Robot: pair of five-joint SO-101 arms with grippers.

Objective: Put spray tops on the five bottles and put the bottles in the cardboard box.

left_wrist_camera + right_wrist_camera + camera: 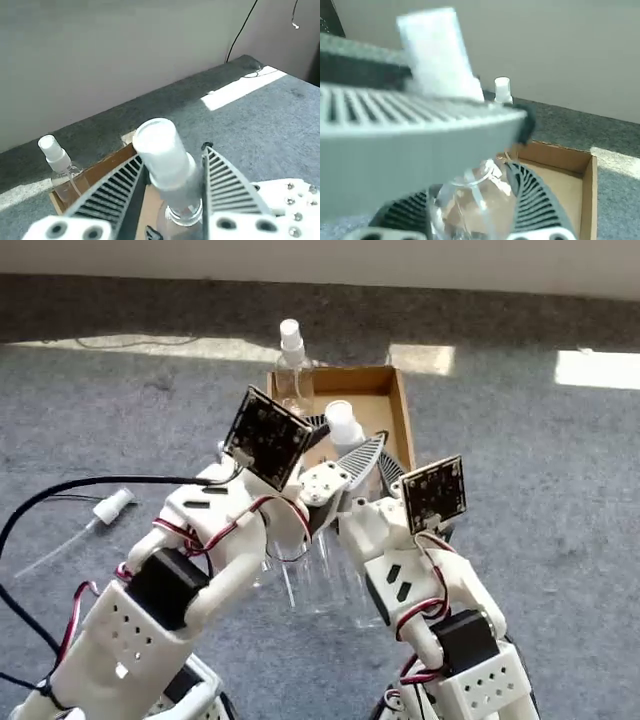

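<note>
A clear bottle [470, 200] is held upright at the near end of the cardboard box [398, 410], and my right gripper [470, 212] is shut on its body. On the bottle's neck sits a white spray top [345, 423]. My left gripper [167, 195] is part open around that spray top [162, 155], one ribbed finger on each side. Another bottle with a spray top [292, 370] stands at the box's far left corner. A loose spray top with its tube [110, 507] lies on the carpet to the left.
Several clear bottles [320, 585] stand on the grey carpet under the two arms. A black cable [60, 495] runs across the floor on the left. The bare box floor [560, 170] shows beyond the held bottle.
</note>
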